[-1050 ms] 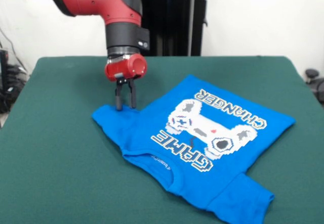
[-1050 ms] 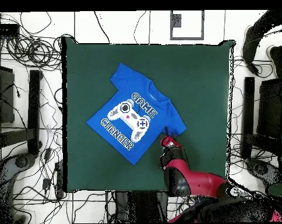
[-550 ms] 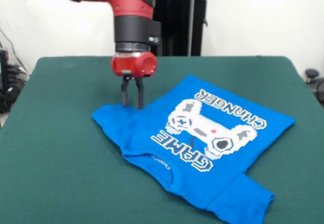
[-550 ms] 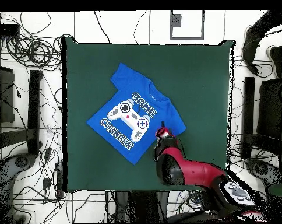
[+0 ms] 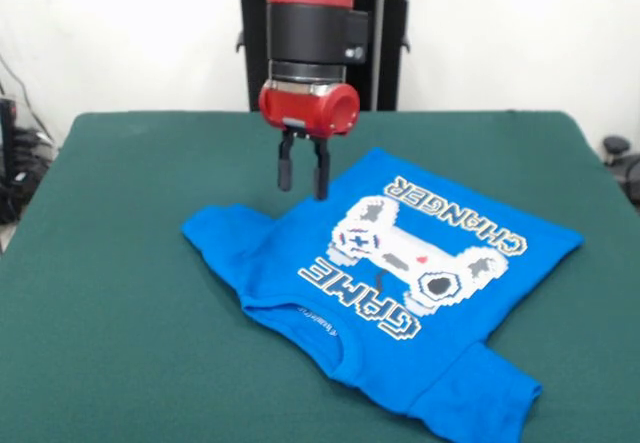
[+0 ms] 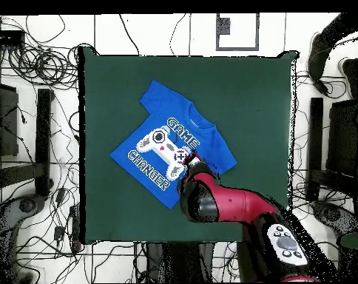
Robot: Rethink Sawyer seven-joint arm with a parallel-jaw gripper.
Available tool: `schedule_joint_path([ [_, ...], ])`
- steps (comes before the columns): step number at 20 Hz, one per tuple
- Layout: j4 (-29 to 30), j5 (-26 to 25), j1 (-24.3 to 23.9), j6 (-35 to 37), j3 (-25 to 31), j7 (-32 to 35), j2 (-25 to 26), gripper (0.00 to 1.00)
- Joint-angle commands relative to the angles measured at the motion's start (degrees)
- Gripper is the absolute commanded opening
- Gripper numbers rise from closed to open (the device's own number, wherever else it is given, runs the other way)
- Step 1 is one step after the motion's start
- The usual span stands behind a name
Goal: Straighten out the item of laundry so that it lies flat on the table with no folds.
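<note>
We are seeing one table (image 5: pixel 110 293), one shirt (image 5: pixel 400 293) lying print-up right of centre, left sleeve a bit bunched. One gripper (image 5: pixel 302 175), fingers parted and empty, has lifted off that sleeve and is shifting right above the shirt's far edge; some smoothing probably remains.

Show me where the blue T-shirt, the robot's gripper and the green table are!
blue T-shirt (image 5: pixel 300 248), front view, plain blue cloth left of the print.
gripper (image 5: pixel 303 176), front view, midway between its open tips.
green table (image 5: pixel 110 263), front view, bare cloth left of the shirt.
</note>
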Motion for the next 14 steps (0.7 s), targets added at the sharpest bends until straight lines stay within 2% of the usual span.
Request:
schedule_joint_path([
  [1, -7.8, 1.9, 3.7, 13.8, 2.1, -2.3, 0.4, 1.0],
  [4, -11.3, -2.1, 6.1, 14.6, 0.2, -5.1, 3.6, 1.0],
  [9, -16.4, -6.1, 9.7, 13.3, -3.1, -5.1, 7.4, 1.0],
  [14, -20.9, -7.7, 8.1, 18.9, -1.2, -7.7, 8.2, 1.0],
])
